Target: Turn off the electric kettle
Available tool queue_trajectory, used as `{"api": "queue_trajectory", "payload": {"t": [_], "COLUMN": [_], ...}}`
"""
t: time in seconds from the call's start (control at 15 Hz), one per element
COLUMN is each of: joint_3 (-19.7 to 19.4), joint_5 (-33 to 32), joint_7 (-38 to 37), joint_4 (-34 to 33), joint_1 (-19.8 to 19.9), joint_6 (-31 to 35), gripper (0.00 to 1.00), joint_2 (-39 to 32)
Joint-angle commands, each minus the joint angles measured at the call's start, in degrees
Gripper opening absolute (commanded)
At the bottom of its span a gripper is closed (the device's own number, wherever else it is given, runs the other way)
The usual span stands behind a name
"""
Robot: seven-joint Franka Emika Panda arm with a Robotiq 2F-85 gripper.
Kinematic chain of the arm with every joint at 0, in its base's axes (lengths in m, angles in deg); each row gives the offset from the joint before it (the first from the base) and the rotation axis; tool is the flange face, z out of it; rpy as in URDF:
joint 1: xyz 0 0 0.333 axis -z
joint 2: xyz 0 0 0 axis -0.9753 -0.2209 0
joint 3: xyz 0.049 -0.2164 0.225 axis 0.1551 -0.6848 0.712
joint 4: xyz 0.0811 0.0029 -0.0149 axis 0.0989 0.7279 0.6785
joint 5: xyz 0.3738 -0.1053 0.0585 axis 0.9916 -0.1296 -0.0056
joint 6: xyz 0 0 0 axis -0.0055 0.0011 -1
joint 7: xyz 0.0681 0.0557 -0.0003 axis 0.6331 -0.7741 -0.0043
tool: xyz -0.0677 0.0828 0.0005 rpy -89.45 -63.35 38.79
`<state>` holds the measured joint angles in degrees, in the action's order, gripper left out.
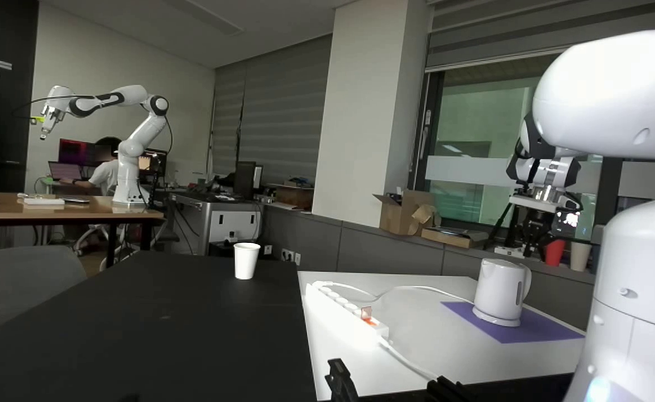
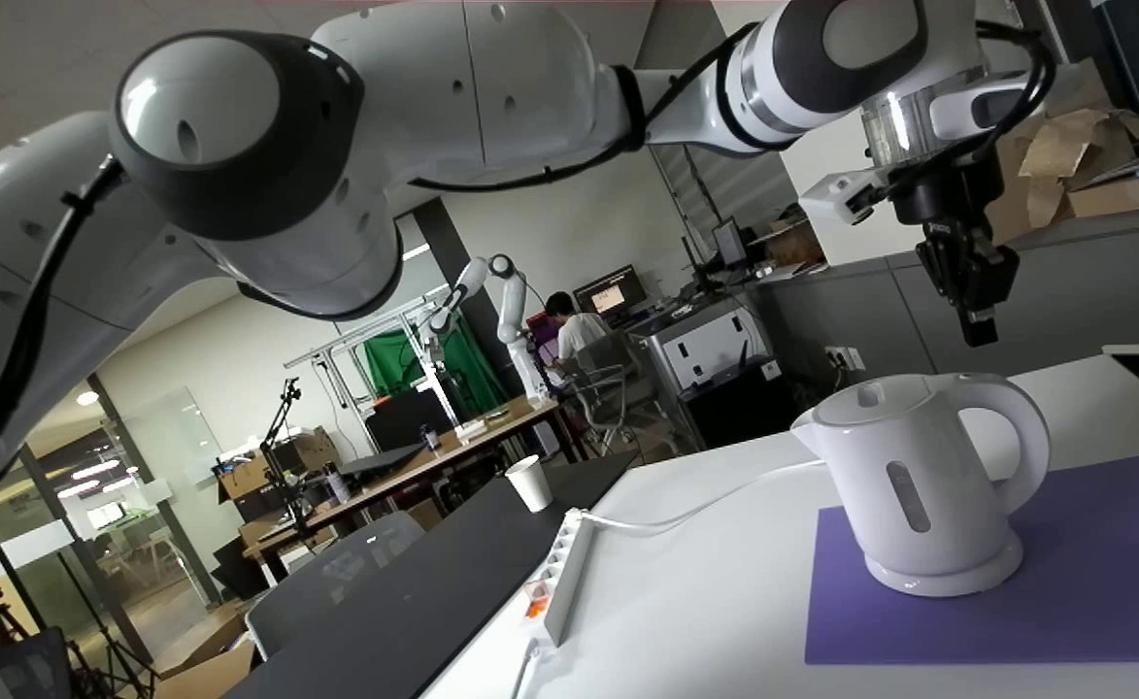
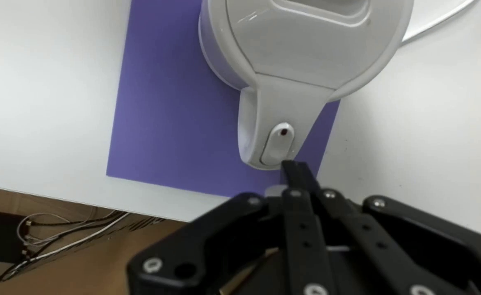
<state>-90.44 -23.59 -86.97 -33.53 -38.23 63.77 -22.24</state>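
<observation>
Evidently the electric kettle (image 2: 948,476) stood on the purple mat (image 2: 1093,573), at right in both exterior views; the gripper (image 2: 981,333), pinched together and empty, could miss its switch (image 3: 278,146) if lowered off-centre.

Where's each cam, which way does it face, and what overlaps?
In an exterior view: low by the black table, facing the window; kettle and arm at right.
In an exterior view: by the white table, tilted, facing across it; arm overhead, gripper at right.
Wrist view: on the wrist, facing down at lid and switch; gripper at bottom.
Shared: in both exterior views, white cup and power strip; in all three, kettle.
</observation>
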Motion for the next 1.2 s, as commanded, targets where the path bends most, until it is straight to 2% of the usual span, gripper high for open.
{"api": "queue_trajectory", "payload": {"t": [0.0, 0.6, 1.13], "joint_3": [2.89, 3.89, 4.72], "joint_5": [-2.68, -7.42, -8.88], "joint_7": [-5.32, -12.08, -14.17], "joint_4": [-5.7, -8.08, -10.95], "joint_1": [1.84, 2.4, 3.1], "joint_6": [-1.7, -3.93, -4.03], "gripper": [0.0, 0.0, 0.0], "joint_2": [-2.84, -4.9, -7.18]}}
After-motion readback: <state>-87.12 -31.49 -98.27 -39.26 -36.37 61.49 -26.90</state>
